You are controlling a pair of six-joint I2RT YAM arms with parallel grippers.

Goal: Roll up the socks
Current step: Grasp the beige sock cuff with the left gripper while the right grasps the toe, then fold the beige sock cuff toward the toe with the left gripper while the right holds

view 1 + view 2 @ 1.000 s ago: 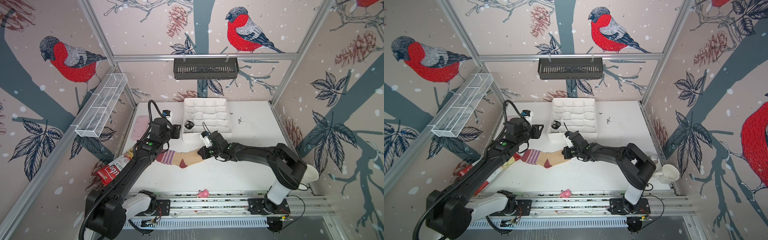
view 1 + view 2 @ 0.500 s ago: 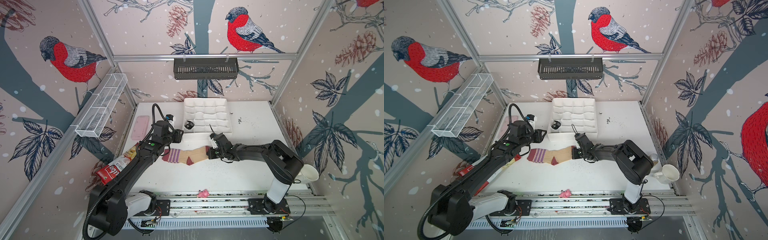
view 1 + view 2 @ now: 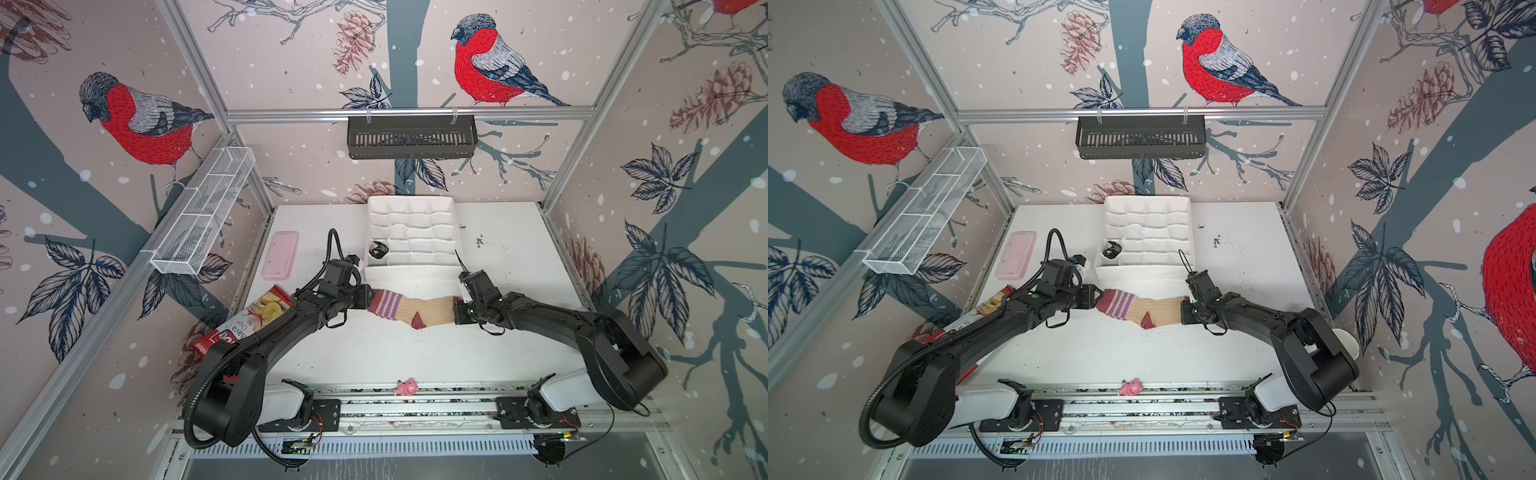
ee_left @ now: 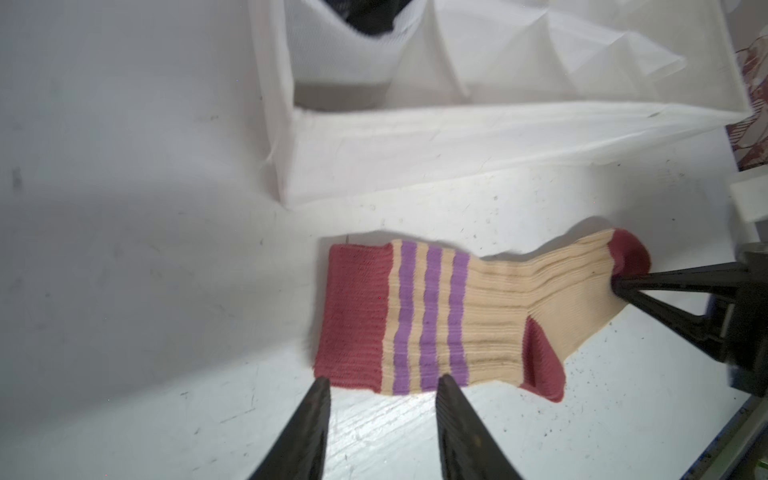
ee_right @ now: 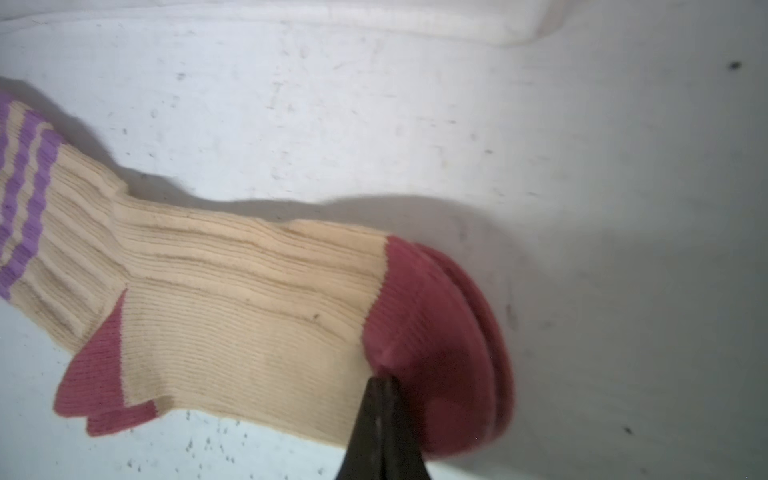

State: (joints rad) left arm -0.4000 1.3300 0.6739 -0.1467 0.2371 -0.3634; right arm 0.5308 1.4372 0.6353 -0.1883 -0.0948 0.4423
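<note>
Just in front of the white fabric divider tray (image 3: 409,272), a tan ribbed fabric sock (image 3: 407,309) with maroon cuff, heel, toe and 3 purple stripes lies stretched across the white table (image 3: 374,353).
Right gripper (image 5: 380,380) is pinched tight on the maroon toe; left gripper (image 4: 384,380) stands partly parted, its 2 tips at the cuff's edge, clamping nothing.
</note>
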